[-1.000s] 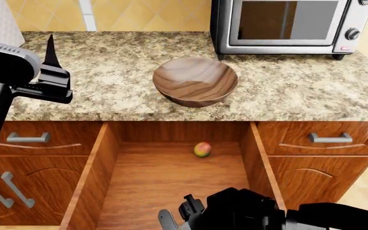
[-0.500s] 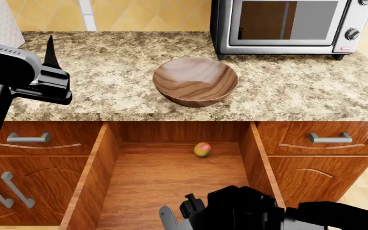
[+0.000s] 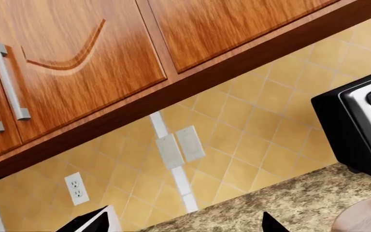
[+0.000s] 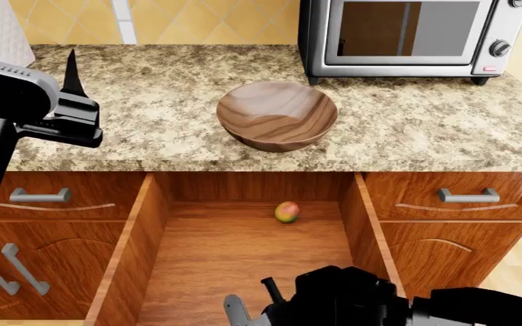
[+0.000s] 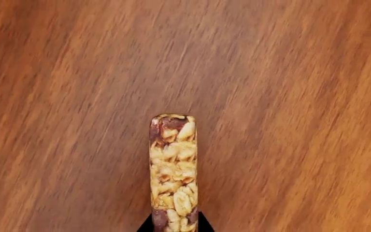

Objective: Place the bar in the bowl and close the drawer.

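One thin tan-brown speckled granola bar (image 5: 172, 171) is showing in the right wrist view, lying lengthwise over the plain wood floor of the wide reddish-brown wooden drawer (image 4: 152, 231), its near end sitting between two dark fingertips (image 5: 145, 225) that are closing on it from either side. The right gripper (image 4: 247, 309) is reaching low into the front of that open drawer in the head view, where the bar itself is hidden. One small round green-red fruit (image 4: 287, 212) is resting near the drawer's back wall. Above, the wide shallow dark brown wooden bowl (image 4: 277, 115) is sitting on the speckled granite counter (image 4: 152, 102), in front of a silver toaster oven (image 4: 412, 35). The left gripper (image 4: 68, 95) is hovering over the counter's left end, well apart from the bowl, its dark fingers spread apart.
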Motion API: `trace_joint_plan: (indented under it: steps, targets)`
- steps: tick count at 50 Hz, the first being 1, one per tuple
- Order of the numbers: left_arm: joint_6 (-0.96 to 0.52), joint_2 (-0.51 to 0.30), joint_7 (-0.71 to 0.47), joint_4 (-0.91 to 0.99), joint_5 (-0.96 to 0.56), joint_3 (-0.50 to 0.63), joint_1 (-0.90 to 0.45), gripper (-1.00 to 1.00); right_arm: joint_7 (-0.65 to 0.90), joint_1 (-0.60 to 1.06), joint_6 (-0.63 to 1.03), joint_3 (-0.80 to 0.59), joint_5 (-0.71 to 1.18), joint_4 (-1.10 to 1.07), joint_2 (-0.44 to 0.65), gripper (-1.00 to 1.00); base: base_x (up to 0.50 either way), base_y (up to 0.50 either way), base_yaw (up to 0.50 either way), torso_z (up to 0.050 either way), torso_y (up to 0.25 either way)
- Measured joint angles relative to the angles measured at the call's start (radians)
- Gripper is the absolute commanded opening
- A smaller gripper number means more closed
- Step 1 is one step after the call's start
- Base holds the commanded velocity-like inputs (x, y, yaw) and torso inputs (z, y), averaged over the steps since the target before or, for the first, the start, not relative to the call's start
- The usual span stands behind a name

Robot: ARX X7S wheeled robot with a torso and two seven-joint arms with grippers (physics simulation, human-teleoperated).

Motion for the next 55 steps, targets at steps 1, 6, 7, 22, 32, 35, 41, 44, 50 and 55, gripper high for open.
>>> trace_joint_plan:
  steps: [1,6,7,22,32,35,41,44,50,55]
  targets:
    - [0.001,0.000,0.000,0.000,0.000,0.000,0.001,1.00,0.000,0.003,0.006,0.003,0.002,-0.011,0.004,-1.00,0.00,0.00,0.00,0.000,0.000]
    - [0.005,0.000,-0.002,-0.001,-0.001,-0.002,0.005,1.00,0.000,0.026,0.038,0.022,0.012,-0.073,0.027,-1.00,0.00,0.00,0.00,0.000,0.000]
    - [0.005,-0.001,-0.002,-0.001,-0.001,-0.002,0.006,1.00,0.000,0.032,0.045,0.027,0.014,-0.086,0.032,-1.00,0.00,0.00,0.00,0.000,0.000]
    - [0.004,-0.002,-0.006,0.005,-0.005,-0.008,0.011,1.00,0.015,0.126,0.137,0.135,0.061,-0.256,0.110,-1.00,0.00,0.00,0.00,0.000,0.000]
    - [-0.009,-0.003,-0.007,0.014,-0.011,-0.012,0.003,1.00,0.039,0.175,0.103,0.258,0.111,-0.223,0.114,-1.00,0.00,0.00,0.00,0.000,0.000]
    - [-0.014,-0.004,-0.007,0.016,-0.013,-0.012,-0.002,1.00,0.051,0.183,0.062,0.299,0.124,-0.174,0.098,-1.00,0.00,0.00,0.00,0.000,0.000]
    - [-0.026,-0.007,-0.008,0.020,-0.017,-0.010,-0.013,1.00,0.074,0.198,-0.033,0.378,0.149,-0.040,0.042,-1.00,0.00,0.00,0.00,0.000,0.000]
    - [-0.032,-0.008,-0.009,0.022,-0.019,-0.009,-0.018,1.00,0.086,0.206,-0.079,0.417,0.164,0.036,0.006,-1.00,0.00,0.00,0.00,0.000,0.000]
    - [-0.042,-0.009,-0.011,0.027,-0.022,-0.006,-0.025,1.00,0.116,0.222,-0.169,0.501,0.201,0.196,-0.078,-1.00,0.00,0.00,0.00,0.000,0.000]
    - [-0.046,-0.010,-0.013,0.030,-0.024,-0.006,-0.026,1.00,0.152,0.243,-0.231,0.568,0.229,0.326,-0.151,-1.00,0.00,0.00,0.00,0.000,0.000]
